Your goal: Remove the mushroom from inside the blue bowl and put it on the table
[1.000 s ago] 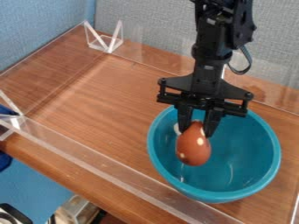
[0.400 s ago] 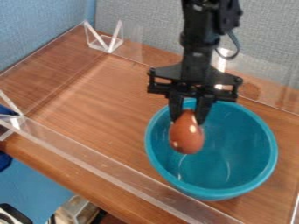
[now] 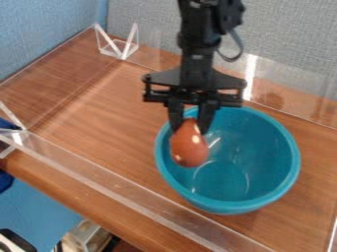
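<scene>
Orange-brown cap of the mushroom (image 3: 190, 145) points down toward the camera side, with its long axis close to upright and the rounded end lowest. Stem end is up between the fingertips, mostly hidden by them. Gripper (image 3: 190, 116) is closed on it, jaws pinched at the stem end.

Mushroom sits over the left part of the blue bowl (image 3: 235, 169) as seen in the view, near the rim on that side. Can't tell from this angle whether the cap is above the rim or below it, or if it touches the wall.

Edges: low clear acrylic wall (image 3: 132, 200) runs along the near side of the table (image 3: 99, 110), another along the back. Bowl is close to the near wall, toward the right of the view. Open room is the bare wood left of the bowl, reaching back to a white wire-like bracket (image 3: 117, 40) at the far corner.

Containers: bowl is upright, glossy teal, with bare floor visible right of the mushroom.
</scene>
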### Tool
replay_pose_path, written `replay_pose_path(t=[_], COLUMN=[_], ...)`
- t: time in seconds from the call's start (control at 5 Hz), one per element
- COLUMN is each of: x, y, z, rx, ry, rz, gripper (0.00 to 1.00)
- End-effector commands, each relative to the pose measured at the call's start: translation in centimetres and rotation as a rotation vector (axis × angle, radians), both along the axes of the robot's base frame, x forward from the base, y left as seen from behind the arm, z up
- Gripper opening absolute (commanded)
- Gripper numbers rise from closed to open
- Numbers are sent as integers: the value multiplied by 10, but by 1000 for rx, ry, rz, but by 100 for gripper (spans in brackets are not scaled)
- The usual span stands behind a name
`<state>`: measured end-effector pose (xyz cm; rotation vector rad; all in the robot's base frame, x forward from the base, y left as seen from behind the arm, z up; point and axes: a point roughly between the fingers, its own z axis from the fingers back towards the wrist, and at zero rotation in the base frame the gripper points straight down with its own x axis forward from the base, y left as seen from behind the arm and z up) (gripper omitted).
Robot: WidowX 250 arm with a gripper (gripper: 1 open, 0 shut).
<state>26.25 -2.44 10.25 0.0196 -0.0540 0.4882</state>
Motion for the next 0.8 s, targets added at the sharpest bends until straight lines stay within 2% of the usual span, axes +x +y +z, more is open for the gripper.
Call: replay_pose_path(t=[0.0, 0.4, 0.6], x=[-4, -18, -19], y=[20, 49, 54], z=[16, 9, 1], rx=[9, 41, 51], ry=[-59, -64, -62], rz=[65, 140, 160], gripper=[0, 0, 0])
